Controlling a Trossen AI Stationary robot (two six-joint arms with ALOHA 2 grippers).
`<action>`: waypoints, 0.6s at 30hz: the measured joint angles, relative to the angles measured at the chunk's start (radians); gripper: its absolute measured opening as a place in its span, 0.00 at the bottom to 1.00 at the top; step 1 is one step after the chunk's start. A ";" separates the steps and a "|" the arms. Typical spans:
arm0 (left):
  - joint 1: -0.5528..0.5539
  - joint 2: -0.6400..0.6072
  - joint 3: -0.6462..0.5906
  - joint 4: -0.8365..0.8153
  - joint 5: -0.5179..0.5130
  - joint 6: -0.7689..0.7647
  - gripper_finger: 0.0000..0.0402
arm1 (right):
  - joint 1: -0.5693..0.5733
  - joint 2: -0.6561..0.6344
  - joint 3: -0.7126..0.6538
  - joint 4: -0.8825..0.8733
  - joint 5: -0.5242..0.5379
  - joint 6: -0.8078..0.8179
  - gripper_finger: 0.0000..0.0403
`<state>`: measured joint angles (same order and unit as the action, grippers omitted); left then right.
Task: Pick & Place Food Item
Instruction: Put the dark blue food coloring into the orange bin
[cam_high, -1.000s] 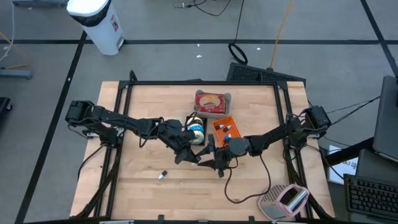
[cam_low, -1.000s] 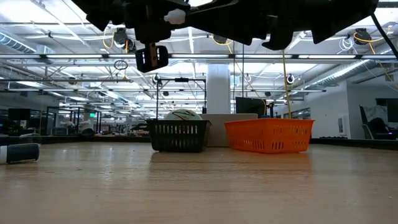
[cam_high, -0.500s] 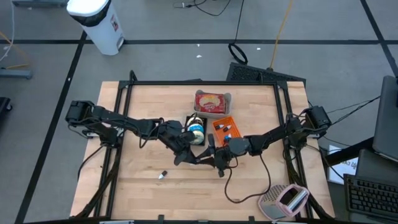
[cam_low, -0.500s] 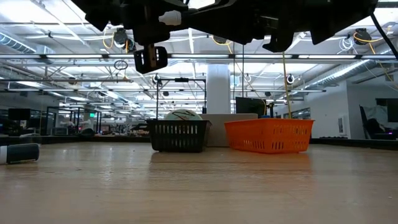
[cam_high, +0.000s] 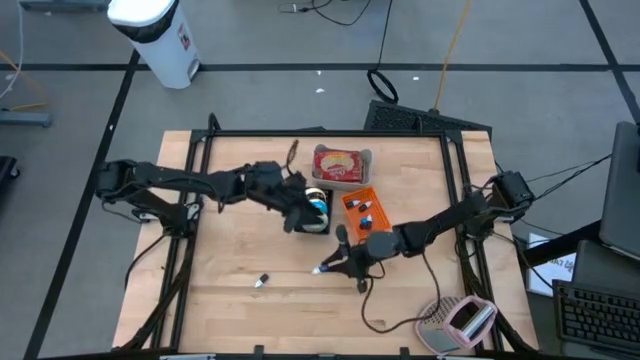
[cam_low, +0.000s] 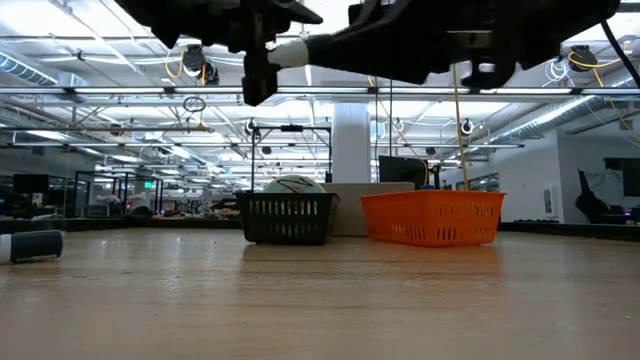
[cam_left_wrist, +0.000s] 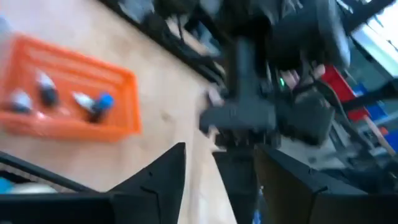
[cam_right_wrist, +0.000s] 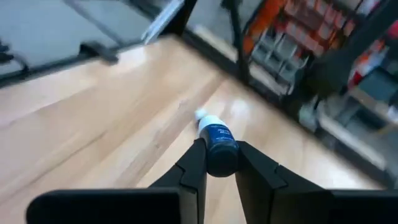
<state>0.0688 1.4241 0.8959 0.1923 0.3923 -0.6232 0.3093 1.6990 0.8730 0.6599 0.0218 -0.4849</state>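
A small dark-blue bottle (cam_right_wrist: 211, 129) with a white cap hangs in the air over the table's middle (cam_high: 322, 269), with my right gripper (cam_right_wrist: 219, 147) shut on it. The gripper shows in the high view (cam_high: 338, 264) just right of the bottle. In the low view the cap (cam_low: 288, 50) shows high above the wood. My left gripper (cam_high: 300, 218) stands open beside the black basket (cam_high: 316, 204), farther back than the bottle and apart from it. Its fingers (cam_left_wrist: 168, 177) hold nothing. My right gripper pinches the bottle's body (cam_right_wrist: 221, 155) at its bottom end between the two fingers. The fingers come nearly level from the table's right and lie along the bottle. The capped end (cam_right_wrist: 202, 116) sticks out past the fingertips toward the table's left. The bottle is lifted clear of the table.
The black basket holds a round item. An orange basket (cam_high: 362, 208) with small bottles stands right of it, and a red tray pack (cam_high: 342, 165) behind both. A small loose item (cam_high: 262, 282) lies near the front left. Bare wood shows at the left and front.
The two grippers met at the bottle over the table's middle. My left gripper has let go and drawn back up toward the far edge, next to the black basket. The bottle has stayed in the air, in my right gripper.
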 joint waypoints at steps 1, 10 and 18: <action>0.008 -0.007 0.000 -0.002 -0.007 0.012 0.48 | 0.005 -0.018 0.000 -0.051 0.032 0.017 0.13; -0.065 -0.159 -0.110 -0.008 -0.231 0.167 0.49 | -0.028 -0.283 -0.085 -0.465 0.358 0.297 0.13; -0.193 -0.326 -0.365 0.077 -0.563 0.093 0.49 | -0.130 -0.524 -0.365 -0.440 0.448 0.548 0.13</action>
<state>-0.1237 1.0977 0.5312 0.2698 -0.1711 -0.5303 0.1790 1.1751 0.5082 0.2199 0.4701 0.0629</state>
